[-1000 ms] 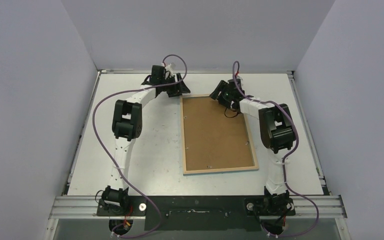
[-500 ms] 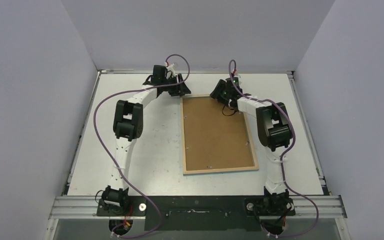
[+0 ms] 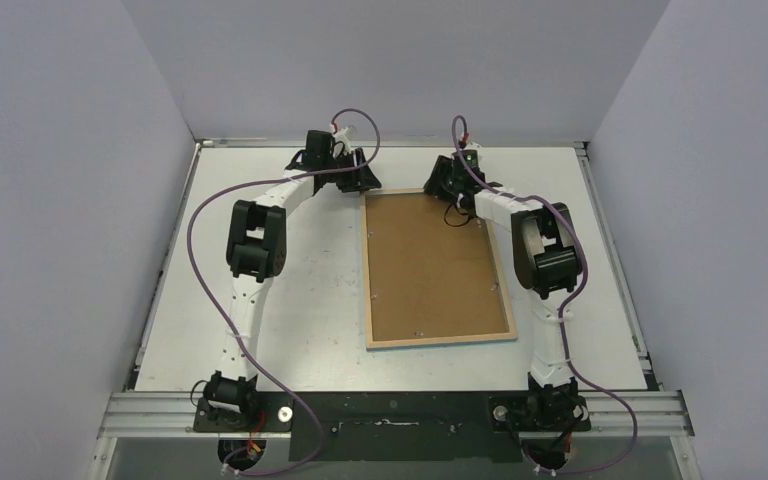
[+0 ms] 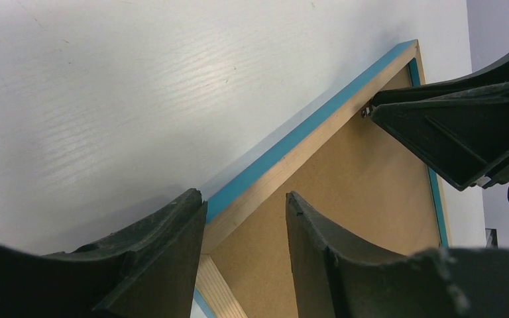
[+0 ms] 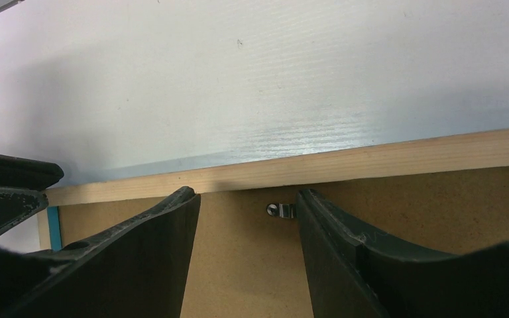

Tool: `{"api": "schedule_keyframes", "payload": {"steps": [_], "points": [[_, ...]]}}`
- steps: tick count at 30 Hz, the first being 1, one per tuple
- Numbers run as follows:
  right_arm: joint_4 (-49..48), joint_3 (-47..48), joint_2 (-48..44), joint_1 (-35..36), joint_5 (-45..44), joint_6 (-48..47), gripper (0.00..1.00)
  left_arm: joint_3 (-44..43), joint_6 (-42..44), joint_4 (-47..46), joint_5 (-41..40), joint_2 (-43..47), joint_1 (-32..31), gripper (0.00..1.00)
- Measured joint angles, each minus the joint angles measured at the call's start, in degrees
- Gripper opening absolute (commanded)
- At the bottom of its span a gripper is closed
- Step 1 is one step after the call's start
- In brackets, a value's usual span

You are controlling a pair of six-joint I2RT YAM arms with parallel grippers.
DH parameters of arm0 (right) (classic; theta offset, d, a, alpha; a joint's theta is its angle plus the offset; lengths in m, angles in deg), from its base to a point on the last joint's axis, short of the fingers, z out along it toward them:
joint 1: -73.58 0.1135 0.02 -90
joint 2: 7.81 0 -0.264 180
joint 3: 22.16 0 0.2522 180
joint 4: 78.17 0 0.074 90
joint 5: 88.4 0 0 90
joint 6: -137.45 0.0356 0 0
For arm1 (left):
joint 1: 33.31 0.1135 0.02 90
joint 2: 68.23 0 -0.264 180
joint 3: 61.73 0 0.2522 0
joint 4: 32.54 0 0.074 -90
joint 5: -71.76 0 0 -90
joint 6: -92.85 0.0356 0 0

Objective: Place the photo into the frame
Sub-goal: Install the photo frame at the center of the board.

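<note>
Frame: the frame [image 3: 366, 270] is lying face-down on the table [image 3: 290, 290], wood back showing, its short sides facing near and far, a little right of centre.
Blue edge: a thin strip of the blue front is peeking out along the far rim in the left wrist view.
Board: the brown backing board [image 3: 430, 265] is sitting inside the frame, filling the opening.
Left gripper: the left gripper [image 3: 362, 182] is reaching down at the frame's far left corner; its fingers are standing apart and straddling the wooden rail, one over the table side, the other over the board.
Left contact: whether those fingers are pressing on the rail, I cannot tell.
Right gripper: the right gripper [image 5: 246, 193] is hanging over the far rail further to the right, fingers spread wide, gripping nothing.
Clip: a small metal clip [image 5: 280, 210] is showing in the gap between the right fingers, sitting on the board just beside the far rail.
Spacing: the two grippers are working the same far edge, near each other, the right one's fingers showing in the left wrist view right above the rail.
Arms: both arms are stretching far forward from their bases, elbows bowing outward on either side of the frame.
</note>
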Motion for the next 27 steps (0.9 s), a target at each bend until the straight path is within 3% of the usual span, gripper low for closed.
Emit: {"api": "schedule_keyframes", "payload": {"steps": [16,20,27], "points": [[-3.15,-1.88,-0.74,0.02,0.76,-0.66,0.69,0.00,0.11,-0.02,0.07,-0.13,0.11,0.43],[0.98,-2.29,-2.69,0.37,-1.51,-0.79,0.71,0.00,-0.31,0.24,-0.15,-0.35,0.37,0.42],[5.64,-2.34,-5.03,1.22,-2.47,0.44,0.60,0.00,-1.22,1.16,-0.52,-0.94,0.98,0.42]]}}
